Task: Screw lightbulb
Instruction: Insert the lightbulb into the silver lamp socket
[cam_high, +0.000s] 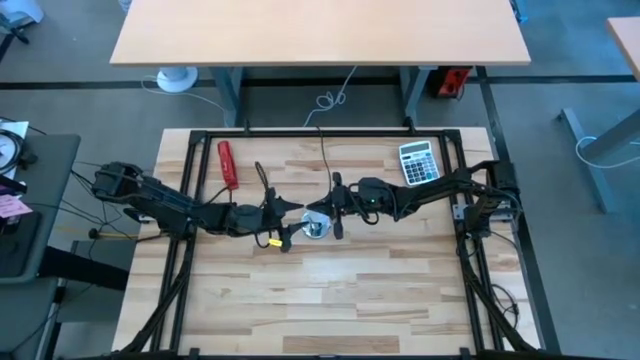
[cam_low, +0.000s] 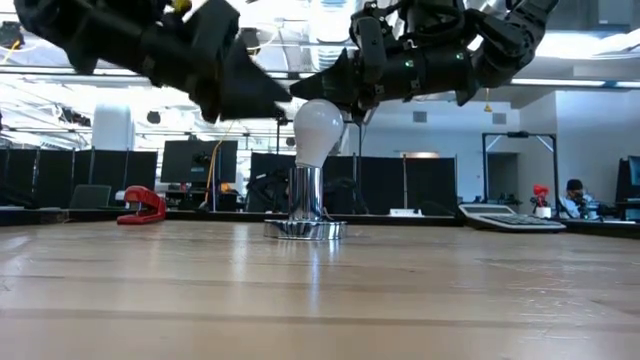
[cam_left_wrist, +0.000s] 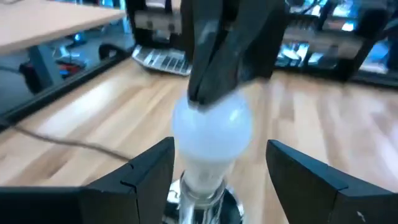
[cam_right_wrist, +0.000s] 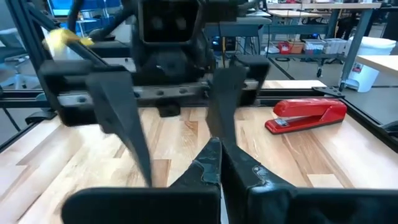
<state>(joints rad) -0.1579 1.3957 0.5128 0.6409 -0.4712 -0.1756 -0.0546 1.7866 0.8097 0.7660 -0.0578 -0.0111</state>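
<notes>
The white lightbulb (cam_low: 318, 130) stands upright with its base in the shiny metal socket (cam_low: 305, 208) at the middle of the table. My left gripper (cam_left_wrist: 221, 146) is open and level, coming from the table's left. Its two fingers stop just short of the bulb without touching it. My right gripper (cam_low: 305, 88) is shut and comes from the table's right, its tips at the bulb's top. In the right wrist view the bulb is hidden below my own shut fingers (cam_right_wrist: 217, 162). My right gripper lays its shut fingertips (cam_left_wrist: 200, 98) on the top of the bulb's round dome (cam_left_wrist: 214, 115), slanting down from the table's right. The bulb stays upright in the socket on the table. Nothing is pinched between the fingers.
A red stapler (cam_high: 227, 163) lies at the far left and a calculator (cam_high: 417, 162) at the far right. The socket's black cord (cam_high: 322, 150) runs toward the far edge. A black frame (cam_high: 300, 133) borders the table. The near half is bare wood.
</notes>
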